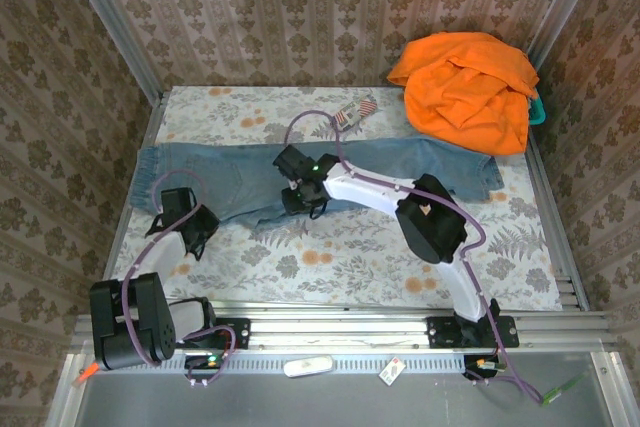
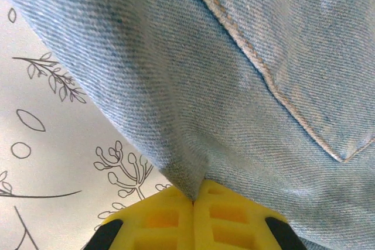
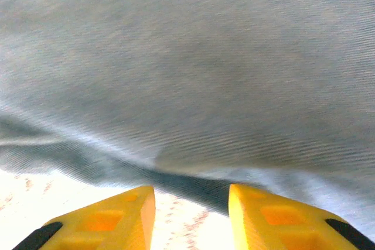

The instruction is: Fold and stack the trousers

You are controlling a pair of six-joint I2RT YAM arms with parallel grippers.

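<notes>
The light blue denim trousers [image 1: 225, 172] lie stretched left to right across the floral table [image 1: 350, 262], their far leg end at the right. My left gripper [image 1: 188, 215] sits at the trousers' near left edge; in the left wrist view its yellow jaws [image 2: 193, 200] are shut on a pinched fold of the denim [image 2: 205, 74], with a pocket seam to the right. My right gripper [image 1: 300, 202] hovers at the middle of the near edge. In the right wrist view it stands open [image 3: 191, 203], and the denim hem [image 3: 187, 74] is just ahead of the fingertips, not between them.
A bright orange garment [image 1: 468, 87] is heaped at the back right over a teal basket rim [image 1: 538, 112]. A small striped packet [image 1: 355, 112] lies behind the trousers. Patterned walls close in the table on three sides. Bare tablecloth stretches along the near side.
</notes>
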